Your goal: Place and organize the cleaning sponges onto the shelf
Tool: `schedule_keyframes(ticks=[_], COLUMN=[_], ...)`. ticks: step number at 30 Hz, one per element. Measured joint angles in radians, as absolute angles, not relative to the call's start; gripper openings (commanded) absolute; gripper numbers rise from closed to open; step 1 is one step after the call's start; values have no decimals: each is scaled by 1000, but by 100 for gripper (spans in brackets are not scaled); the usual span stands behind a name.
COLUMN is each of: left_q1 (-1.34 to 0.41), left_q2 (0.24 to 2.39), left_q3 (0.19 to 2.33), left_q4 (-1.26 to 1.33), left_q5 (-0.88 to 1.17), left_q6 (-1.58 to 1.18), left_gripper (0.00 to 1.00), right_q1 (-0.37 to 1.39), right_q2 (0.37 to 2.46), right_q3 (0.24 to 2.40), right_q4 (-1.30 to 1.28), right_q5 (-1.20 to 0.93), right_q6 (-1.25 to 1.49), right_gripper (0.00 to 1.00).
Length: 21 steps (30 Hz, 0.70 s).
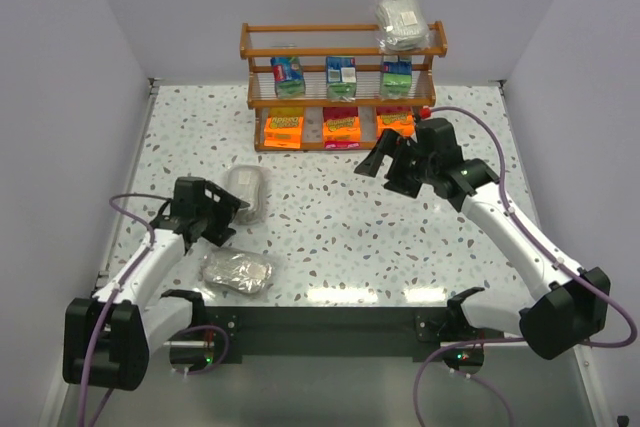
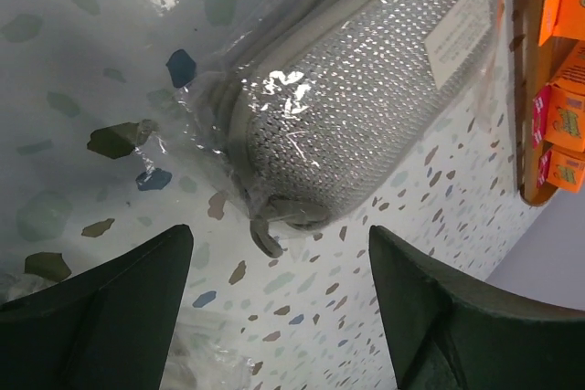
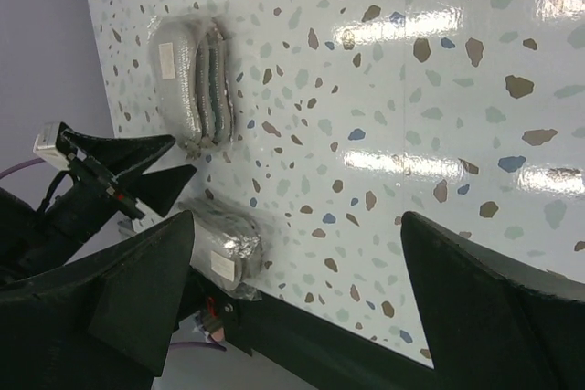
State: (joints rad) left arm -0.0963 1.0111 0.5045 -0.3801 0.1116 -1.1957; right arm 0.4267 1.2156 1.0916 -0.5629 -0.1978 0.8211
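Table [image 1: 340,237] bears two grey packs [image 1: 246,194], shelf [image 1: 310,28] seven.

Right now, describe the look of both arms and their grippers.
The left arm and right arm have white links with black joint housings and black wrists. A thin purple cable loops along each. The left gripper and right gripper have dark, matte, wedge-shaped fingers tapering to points.

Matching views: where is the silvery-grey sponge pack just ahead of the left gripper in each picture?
Top external: silvery-grey pack, left of centre.
Left wrist: upper centre, filling much of the view.
Right wrist: upper left.
Shared landmark: the open left gripper, right beside it in all three.
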Motion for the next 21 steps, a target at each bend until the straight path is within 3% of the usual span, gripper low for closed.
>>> schedule_keyframes(ticks=[7,12,15,18,19,21], left_q1=[-96,-96,-96,-95,-93,-86], left_q2=[1076,1147,1187,1199,1199,1199], left_q3=[480,479,479,479,479,480], left_q4=[-311,-220,-186,-156,-148,-133], left_q5=[98,89,89,81,78,73], left_q6=[-1274,-1297,-1298,-1295,-1290,-1279], left_gripper=[79,72,61,42,28,15], right_q1=[427,427,427,427,427,427], right_q2=[1226,1226,1226,1226,1225,1225], right_q3=[1092,1089,1087,1078,1074,1065], right_q4=[-572,-574,-577,-576,-577,-578], right_q5=[-197,-197,-197,-197,-197,-197], right_q6=[810,810,810,810,810,811], right_gripper=[98,98,98,98,98,98])
